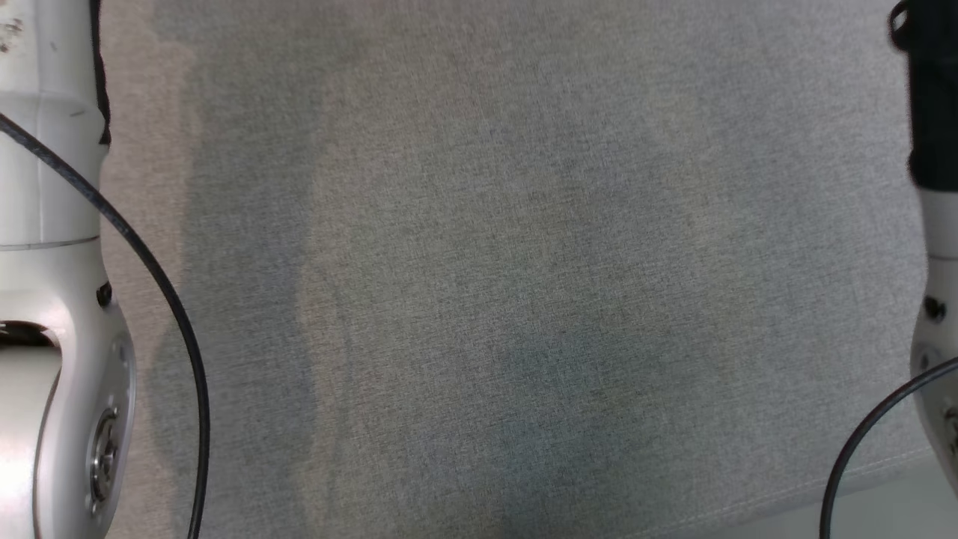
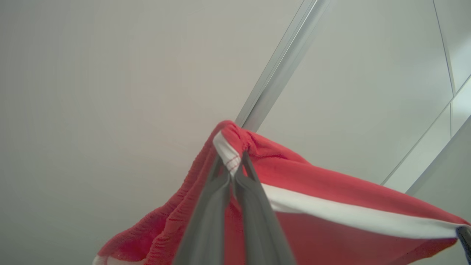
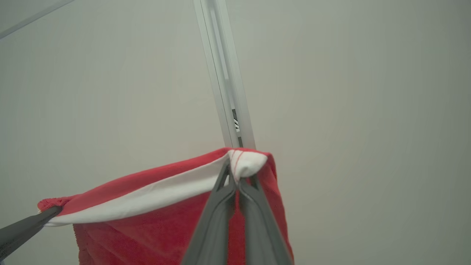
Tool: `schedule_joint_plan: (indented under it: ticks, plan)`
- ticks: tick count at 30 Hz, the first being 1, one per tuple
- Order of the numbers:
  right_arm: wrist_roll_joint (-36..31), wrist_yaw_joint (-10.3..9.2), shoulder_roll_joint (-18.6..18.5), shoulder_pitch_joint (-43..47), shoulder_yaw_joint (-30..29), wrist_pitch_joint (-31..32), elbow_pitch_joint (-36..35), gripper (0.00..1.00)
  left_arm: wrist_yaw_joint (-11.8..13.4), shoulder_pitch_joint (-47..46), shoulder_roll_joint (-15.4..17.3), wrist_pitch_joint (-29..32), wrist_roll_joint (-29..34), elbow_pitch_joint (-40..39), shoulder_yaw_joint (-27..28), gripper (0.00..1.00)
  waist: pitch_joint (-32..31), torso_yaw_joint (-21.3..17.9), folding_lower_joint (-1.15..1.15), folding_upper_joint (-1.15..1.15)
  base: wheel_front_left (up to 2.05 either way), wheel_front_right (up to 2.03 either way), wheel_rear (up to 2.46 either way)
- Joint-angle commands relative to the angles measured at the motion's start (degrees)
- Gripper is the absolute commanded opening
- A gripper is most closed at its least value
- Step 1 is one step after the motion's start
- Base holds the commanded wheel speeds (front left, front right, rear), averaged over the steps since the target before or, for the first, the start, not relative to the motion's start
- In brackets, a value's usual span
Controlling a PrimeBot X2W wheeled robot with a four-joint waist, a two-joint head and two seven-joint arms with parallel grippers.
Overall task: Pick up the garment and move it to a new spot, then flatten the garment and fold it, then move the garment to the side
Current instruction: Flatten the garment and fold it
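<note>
The garment (image 2: 331, 184) is red with a white band, held up in the air and stretched between both grippers. In the left wrist view my left gripper (image 2: 234, 167) is shut on one gathered corner of it, where the white band meets the red knit. In the right wrist view my right gripper (image 3: 237, 175) is shut on the other corner of the garment (image 3: 154, 228), pinching the white band's end. The band runs taut from one grip to the other. A dark fingertip (image 3: 25, 230) of the left gripper reaches the cloth at the lower left of the right wrist view.
Below, in the head view, lies a grey cloth-covered surface (image 1: 524, 262), with its edge (image 1: 861, 479) at the lower right. My pale left forearm (image 1: 52, 299) and right forearm (image 1: 935, 224) frame it, each with a black cable. A metal rail (image 3: 220, 73) crosses the pale background behind the garment.
</note>
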Motion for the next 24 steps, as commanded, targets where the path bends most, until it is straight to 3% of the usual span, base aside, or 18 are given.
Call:
schedule_joint_plan:
  ticks: [1, 10, 17, 24]
  plan:
    - [0.98, -0.04, -0.09, 1.31, 0.59, -0.63, 1.12, 0.0, -0.68, 0.13, 0.47, -0.8, -0.11, 1.32, 0.08, 0.0, 2.46, -0.98, 0.0, 0.0, 0.0, 0.0, 0.0]
    - [7.97, -0.03, 0.04, 8.41, 9.58, -1.74, 9.42, 0.0, -6.67, 5.86, 1.06, -6.1, 1.82, 14.4, -3.1, 0.0, 4.66, 0.65, 0.0, 0.0, 0.0, 0.0, 0.0]
    - [11.46, -0.04, -1.23, 14.65, 16.42, -1.75, 13.84, 0.0, -8.36, 13.4, 3.8, -4.9, 6.08, 21.58, -8.52, 0.0, 1.34, 2.41, 0.0, 0.0, 0.0, 0.0, 0.0]
    - [15.36, -0.11, -4.94, 19.35, 23.34, -1.31, 16.56, 0.0, -9.86, 20.38, 6.25, -2.98, 8.56, 24.48, -13.71, 0.0, -2.94, 3.48, 0.0, 0.0, 0.0, 0.0, 0.0]
